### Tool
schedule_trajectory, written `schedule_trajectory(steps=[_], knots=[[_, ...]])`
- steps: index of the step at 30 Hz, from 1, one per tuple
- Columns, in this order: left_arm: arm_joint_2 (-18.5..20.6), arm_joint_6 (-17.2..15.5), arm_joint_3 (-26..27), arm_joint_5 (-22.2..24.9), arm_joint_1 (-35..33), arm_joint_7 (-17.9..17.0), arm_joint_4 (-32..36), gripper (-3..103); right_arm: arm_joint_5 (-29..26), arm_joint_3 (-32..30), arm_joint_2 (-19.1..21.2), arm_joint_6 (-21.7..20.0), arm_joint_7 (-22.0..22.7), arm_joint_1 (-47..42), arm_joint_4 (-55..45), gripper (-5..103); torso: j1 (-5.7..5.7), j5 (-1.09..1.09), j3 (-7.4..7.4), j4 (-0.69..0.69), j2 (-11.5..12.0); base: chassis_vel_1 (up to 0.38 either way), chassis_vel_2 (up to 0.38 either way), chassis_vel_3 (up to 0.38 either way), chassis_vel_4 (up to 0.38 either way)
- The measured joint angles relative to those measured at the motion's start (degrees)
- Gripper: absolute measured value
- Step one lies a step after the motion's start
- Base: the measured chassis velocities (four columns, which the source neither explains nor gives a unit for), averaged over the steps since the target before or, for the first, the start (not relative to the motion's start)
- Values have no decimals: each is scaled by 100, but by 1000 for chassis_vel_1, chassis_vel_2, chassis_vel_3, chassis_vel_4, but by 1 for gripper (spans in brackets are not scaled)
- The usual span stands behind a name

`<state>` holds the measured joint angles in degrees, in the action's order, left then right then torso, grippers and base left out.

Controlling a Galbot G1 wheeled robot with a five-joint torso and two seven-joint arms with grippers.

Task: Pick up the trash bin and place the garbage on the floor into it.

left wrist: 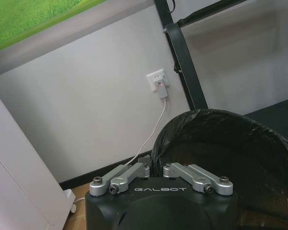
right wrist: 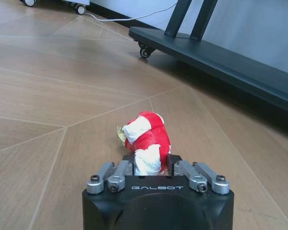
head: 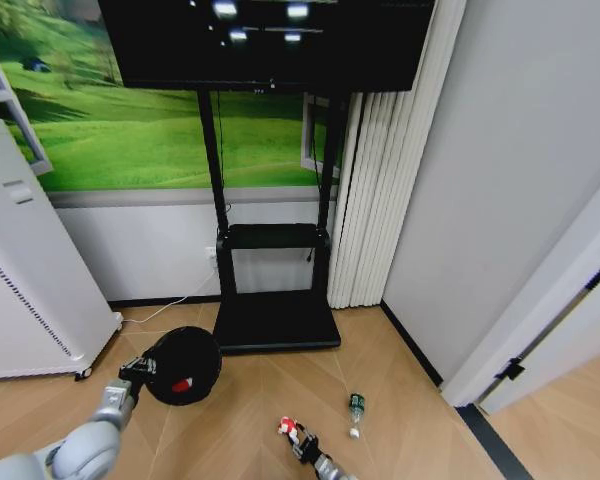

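While the head view shows red inside the bin (head: pixel 183 366) and a bottle (head: pixel 356 407) on the floor, the left wrist view shows the left gripper (left wrist: pixel 156 168) clamping its lined rim. The right wrist view shows the right gripper (right wrist: pixel 150 161) closing on a red-and-white wrapper (right wrist: pixel 145 139) on the floor.

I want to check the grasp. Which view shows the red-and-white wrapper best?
The right wrist view: the wrapper lies crumpled on the wooden floor between the right gripper's fingers. In the head view it is a small spot at that gripper.
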<state>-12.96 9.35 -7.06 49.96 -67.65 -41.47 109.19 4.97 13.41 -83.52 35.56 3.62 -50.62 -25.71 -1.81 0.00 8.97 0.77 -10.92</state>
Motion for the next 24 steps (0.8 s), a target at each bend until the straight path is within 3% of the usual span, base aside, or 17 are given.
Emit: schedule_trajectory(steps=[5,8,16,24], knots=[[58,-2,-13,-4,21,6,-11,7,-150,-22,192,40,71,-84,-375,21,0,1,0,0,0,0,0,0,0],[64,-29,-43,-27,41,14,-17,7,-494,-84,379,105,104,-149,-711,21,0,0,0,0,0,0,0,0,0],[66,-79,-110,-30,51,16,0,7,-592,-449,833,309,206,-234,-1548,21,0,0,0,0,0,0,0,0,0],[26,-106,-192,-8,99,47,-58,7,-1049,-317,1514,234,310,-223,-2951,21,0,0,0,-1,0,0,0,0,0]])
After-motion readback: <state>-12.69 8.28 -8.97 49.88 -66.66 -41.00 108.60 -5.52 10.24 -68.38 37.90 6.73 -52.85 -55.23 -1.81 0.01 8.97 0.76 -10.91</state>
